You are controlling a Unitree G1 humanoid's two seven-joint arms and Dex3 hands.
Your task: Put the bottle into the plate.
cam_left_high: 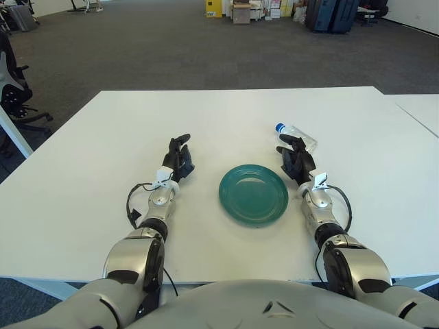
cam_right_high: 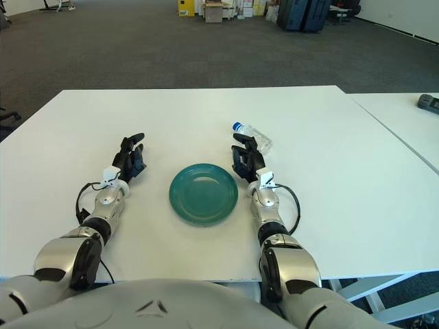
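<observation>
A clear plastic bottle (cam_left_high: 298,136) with a blue cap lies on its side on the white table, just beyond my right hand; it also shows in the right eye view (cam_right_high: 255,138). A dark green plate (cam_left_high: 253,194) sits empty on the table between my two arms. My right hand (cam_left_high: 295,159) is to the right of the plate, fingers spread and empty, its fingertips close to the bottle. My left hand (cam_left_high: 178,158) is to the left of the plate, fingers open, holding nothing.
The white table (cam_left_high: 226,113) stretches far ahead. A second white table (cam_left_high: 422,110) adjoins on the right, with a dark device (cam_right_high: 428,101) on it. Office chairs (cam_left_high: 14,89) stand at the left. Boxes and cases stand far back.
</observation>
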